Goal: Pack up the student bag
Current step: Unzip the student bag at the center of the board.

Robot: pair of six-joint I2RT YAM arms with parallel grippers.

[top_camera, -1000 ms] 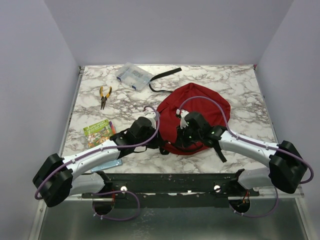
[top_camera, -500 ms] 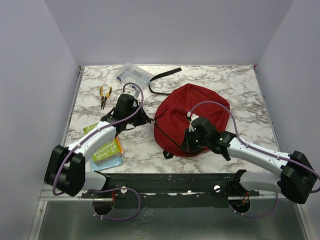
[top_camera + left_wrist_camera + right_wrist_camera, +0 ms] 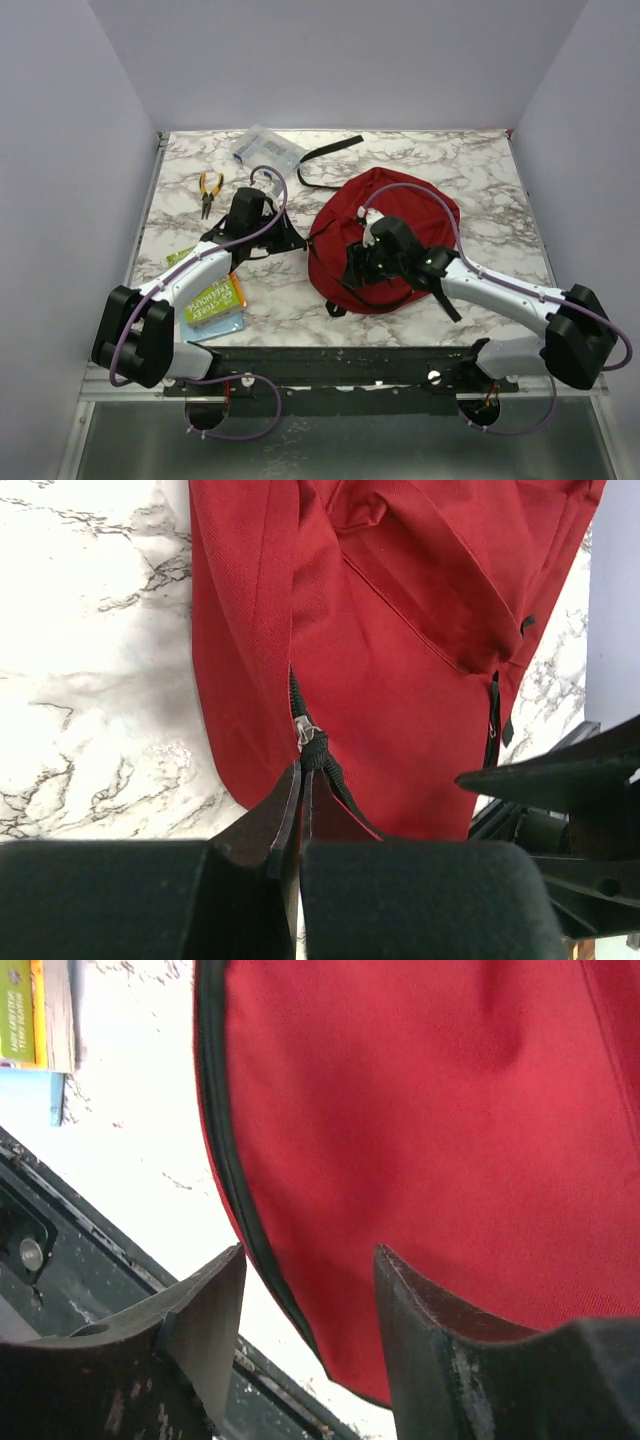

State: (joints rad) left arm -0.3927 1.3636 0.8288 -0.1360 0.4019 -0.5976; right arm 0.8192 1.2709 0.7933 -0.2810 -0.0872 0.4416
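Student bag point(image 3: 405, 215) flanked by arms: left gripper point(image 3: 301, 785) pinches black zip pull point(image 3: 318, 752) at bag's edge; right gripper point(image 3: 310, 1258), spread, hovers over bag's near rim.

A white marbled desk point(image 3: 480, 170) is seen carrying several loose items. Yellow-handled pliers point(image 3: 209, 191) are laid at the far left, and a clear plastic box point(image 3: 265, 148) is set farther back, to their right. At the near left, a green and orange booklet point(image 3: 214, 300) is stacked on a light blue flat item point(image 3: 228, 324), near the black rail point(image 3: 340, 365) fixed along the near edge.
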